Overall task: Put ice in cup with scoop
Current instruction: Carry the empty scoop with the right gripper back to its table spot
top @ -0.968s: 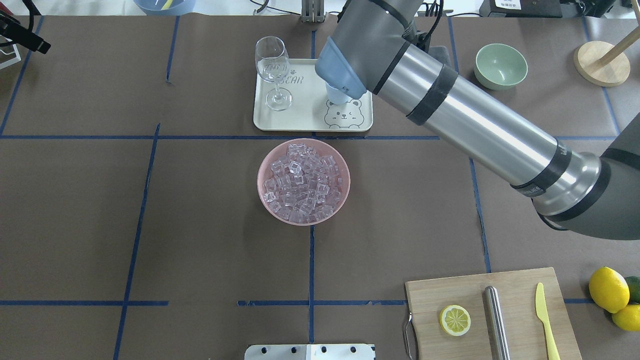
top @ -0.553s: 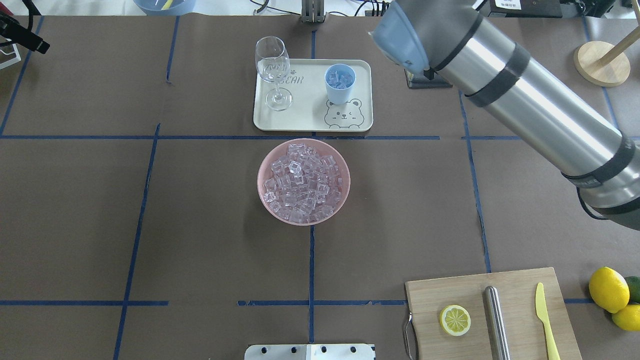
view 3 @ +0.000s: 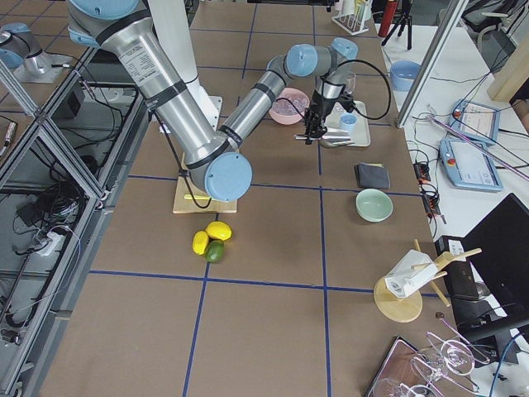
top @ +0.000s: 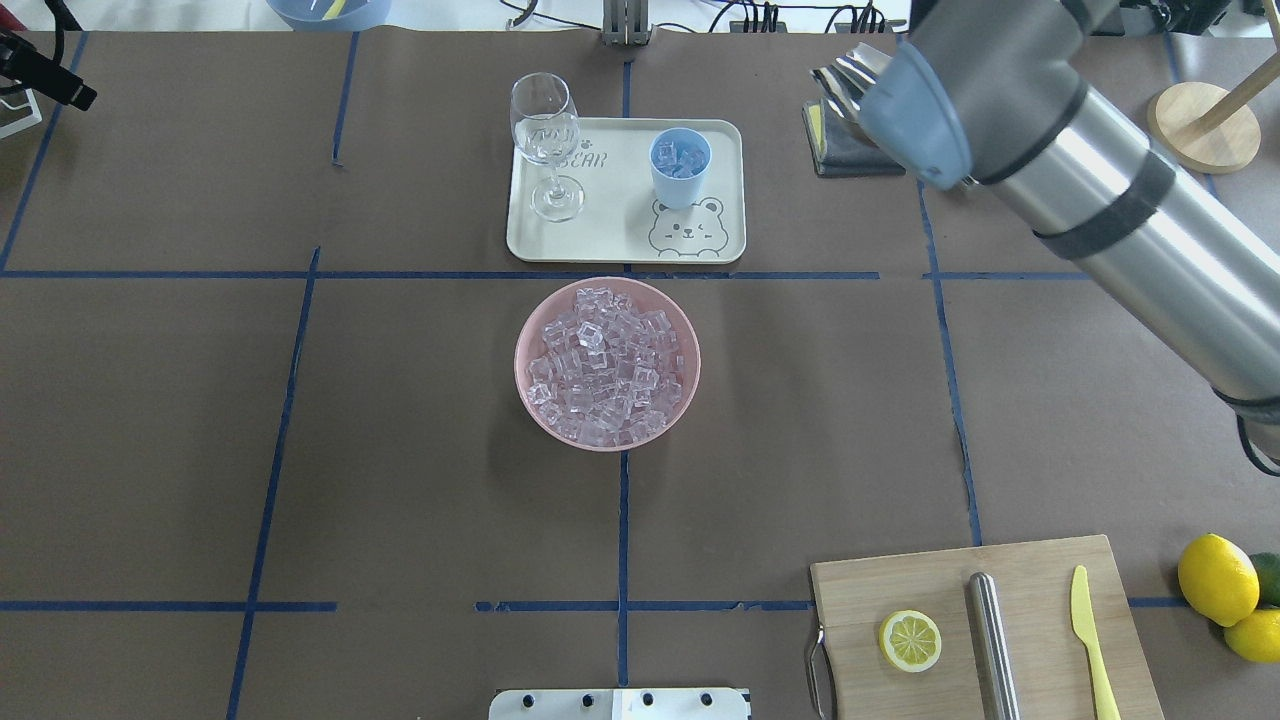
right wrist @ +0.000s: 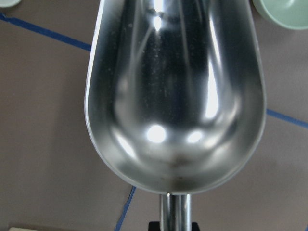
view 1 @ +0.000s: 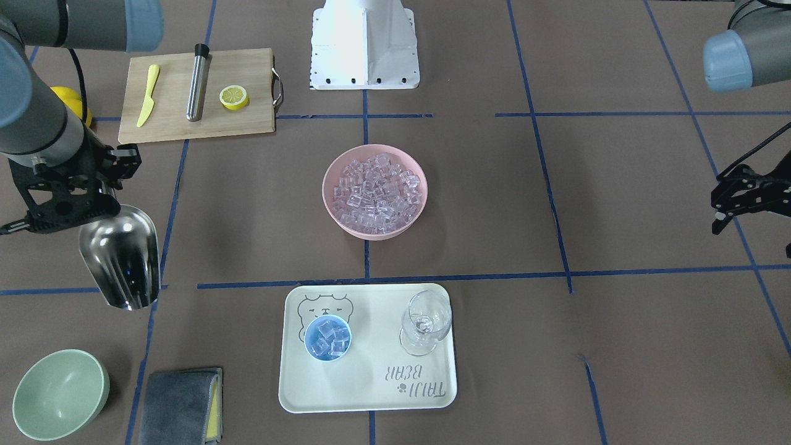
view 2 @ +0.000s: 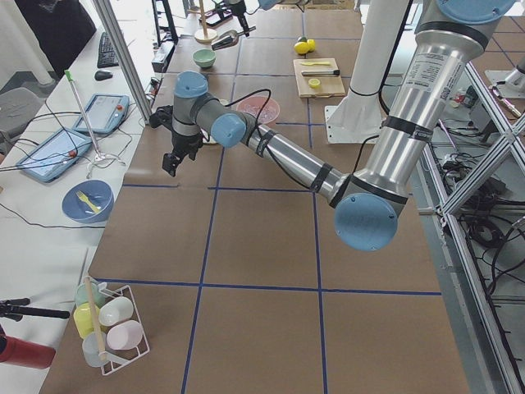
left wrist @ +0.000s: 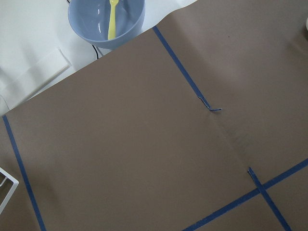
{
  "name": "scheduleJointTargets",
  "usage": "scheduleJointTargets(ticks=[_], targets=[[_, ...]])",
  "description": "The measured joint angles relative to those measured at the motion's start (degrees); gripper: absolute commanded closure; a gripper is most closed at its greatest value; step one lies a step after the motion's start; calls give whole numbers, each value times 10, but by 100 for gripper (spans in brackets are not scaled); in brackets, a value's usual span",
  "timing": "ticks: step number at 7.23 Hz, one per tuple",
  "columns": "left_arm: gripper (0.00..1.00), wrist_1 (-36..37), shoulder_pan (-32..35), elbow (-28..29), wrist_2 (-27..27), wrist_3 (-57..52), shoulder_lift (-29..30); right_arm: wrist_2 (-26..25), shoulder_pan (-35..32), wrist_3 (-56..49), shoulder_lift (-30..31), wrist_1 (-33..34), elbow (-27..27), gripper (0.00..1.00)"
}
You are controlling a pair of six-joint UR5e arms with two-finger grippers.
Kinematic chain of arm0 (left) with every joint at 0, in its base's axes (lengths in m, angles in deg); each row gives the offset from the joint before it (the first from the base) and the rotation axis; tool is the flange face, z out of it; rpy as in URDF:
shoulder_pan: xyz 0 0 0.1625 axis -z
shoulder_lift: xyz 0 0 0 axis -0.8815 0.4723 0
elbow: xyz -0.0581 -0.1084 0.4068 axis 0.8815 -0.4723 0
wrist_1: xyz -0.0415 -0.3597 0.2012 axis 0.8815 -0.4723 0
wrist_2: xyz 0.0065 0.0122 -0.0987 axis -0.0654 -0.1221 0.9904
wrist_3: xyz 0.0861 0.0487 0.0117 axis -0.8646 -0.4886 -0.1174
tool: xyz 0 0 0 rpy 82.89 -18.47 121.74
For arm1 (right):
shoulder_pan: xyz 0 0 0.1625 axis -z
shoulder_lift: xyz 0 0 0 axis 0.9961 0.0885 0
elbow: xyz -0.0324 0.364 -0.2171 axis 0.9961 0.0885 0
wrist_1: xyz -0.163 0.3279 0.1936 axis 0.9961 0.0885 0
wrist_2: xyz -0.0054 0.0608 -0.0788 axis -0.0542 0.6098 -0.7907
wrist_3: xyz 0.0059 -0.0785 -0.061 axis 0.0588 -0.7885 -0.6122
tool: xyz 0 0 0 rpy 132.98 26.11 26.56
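Observation:
The light-blue cup [view 1: 327, 337] stands on a cream tray [view 1: 371, 383] and holds a few ice cubes; it also shows in the overhead view [top: 680, 165]. The pink bowl [view 1: 334, 216] in the table's middle is heaped with ice [view 1: 374, 193]. My right gripper [view 1: 99, 188] is shut on the rod handle of the steel scoop [view 1: 120, 256], held in the air to the right of the tray. The scoop's trough [right wrist: 175, 96] is empty. Its tip shows in the overhead view [top: 840, 85]. My left gripper [view 1: 720, 204] hangs open and empty far to the left, over bare table.
A clear wine glass [view 1: 425, 321] stands on the tray beside the cup. A pale green bowl [view 1: 60, 392] and a grey cloth [view 1: 179, 405] lie beyond the scoop. A cutting board [top: 1040, 570] with a lemon half, steel cylinder and yellow knife sits front right.
My right arm has swung to the right with the scoop, away from the tray. The cup, hidden under the arm before, now shows with ice in it.

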Motion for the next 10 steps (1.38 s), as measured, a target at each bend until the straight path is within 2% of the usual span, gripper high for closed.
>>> scheduleJointTargets(ticks=[1, 3, 4, 5, 7, 8, 10], targets=[[0, 0, 0, 0, 0, 5, -1, 27, -1, 55, 54, -1, -30, 100], [0, 1, 0, 1, 0, 20, -1, 46, 2, 99, 163, -24, -83, 100], [0, 1, -1, 0, 1, 26, -1, 46, 8, 116, 221, -69, -103, 100], [0, 1, -1, 0, 1, 30, -1, 34, 27, 155, 280, -148, -115, 100], [0, 1, -1, 1, 1, 36, -1, 3, 83, 272, 368, -347, -96, 100], [0, 1, -2, 1, 1, 37, 0, -4, 105, 303, 387, -404, -77, 100], [0, 1, -3, 1, 1, 37, 0, -9, 131, 330, 395, -444, -53, 100]])
